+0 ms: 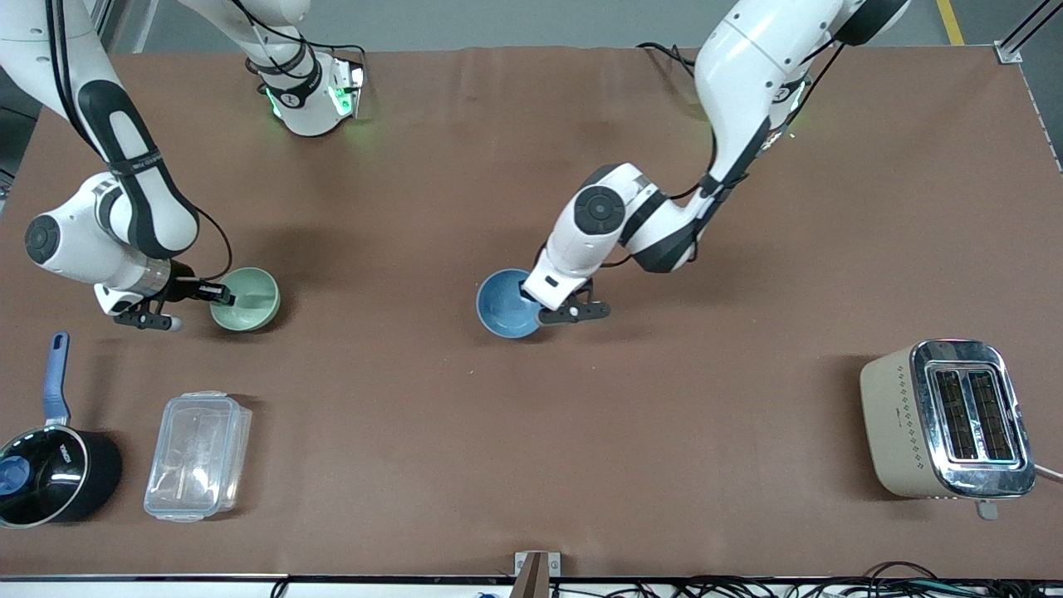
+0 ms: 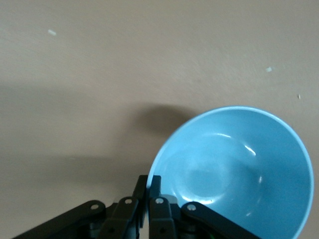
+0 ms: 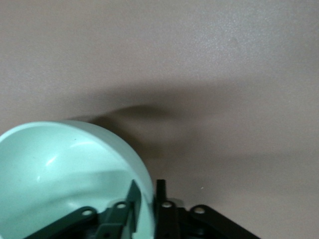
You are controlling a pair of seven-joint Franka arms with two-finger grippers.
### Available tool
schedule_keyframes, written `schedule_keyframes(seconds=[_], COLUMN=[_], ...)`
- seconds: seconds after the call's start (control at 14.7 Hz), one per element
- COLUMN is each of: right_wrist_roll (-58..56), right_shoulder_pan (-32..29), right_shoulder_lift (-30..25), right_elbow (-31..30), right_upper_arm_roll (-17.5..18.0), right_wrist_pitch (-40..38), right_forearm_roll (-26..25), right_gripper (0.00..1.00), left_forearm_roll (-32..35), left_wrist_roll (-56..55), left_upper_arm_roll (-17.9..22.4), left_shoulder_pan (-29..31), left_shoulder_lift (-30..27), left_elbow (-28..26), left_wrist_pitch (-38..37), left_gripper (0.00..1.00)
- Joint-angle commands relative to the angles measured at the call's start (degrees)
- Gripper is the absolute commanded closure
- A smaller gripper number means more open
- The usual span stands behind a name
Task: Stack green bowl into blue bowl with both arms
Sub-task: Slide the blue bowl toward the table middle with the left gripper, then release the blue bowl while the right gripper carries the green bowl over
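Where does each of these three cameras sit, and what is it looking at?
Front view: high across the table, facing both arms; the left gripper is at the blue bowl, the right gripper at the green bowl.
Left wrist view: on the left wrist, looking down; its jaws pinch the blue bowl's rim.
Right wrist view: on the right wrist, looking down; its jaws are closing on the green bowl's rim.
Each bowl appears in two views.

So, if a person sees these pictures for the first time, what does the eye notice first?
Probably the two bowls, each with a gripper at its rim: the left gripper shut on the blue bowl mid-table, the right gripper closing on the green bowl toward the right arm's end. Next, the shiny toaster, nearer the camera.
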Motion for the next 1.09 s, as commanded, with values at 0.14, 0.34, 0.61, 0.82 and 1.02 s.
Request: schedule_keyframes(seconds=[0.14,0.34,0.61,0.82,1.02], right_wrist_roll=[-1.6,3.5,16.6,31.2,40.6], right_shoulder_pan=[-0.9,0.6,9.0,18.6,26.3], right_shoulder_lift=[-2.4,-5.8,-7.0,-7.1,-6.4], right_elbow=[3.4,7.0,12.9,15.5,18.6], right_upper_arm_roll=[0.4,1.1,1.1,1.0,1.0], right_wrist_pitch=[-6.9,-13.4,-20.5,-20.0,-19.4], right_forearm_roll=[1.5,1.5,1.3,1.3,1.2], right_gripper=[1.0,1.0,1.0,1.0,1.0], left_forearm_roll=[0.6,0.9,5.6,7.9,7.4], left_wrist_roll=[0.0,0.1,1.8,6.8,20.0], left_upper_arm_roll=[3.4,3.9,5.8,5.7,5.6], left_shoulder_pan=[-3.8,-3.5,0.2,6.2,12.5], left_shoulder_lift=[3.3,2.4,-5.0,-11.3,-18.3], left_elbow=[4.4,4.4,8.8,13.1,13.2], left_wrist_pitch=[0.1,-0.3,-12.5,-25.0,-32.5], left_gripper=[0.82,0.0,0.0,0.0,0.0])
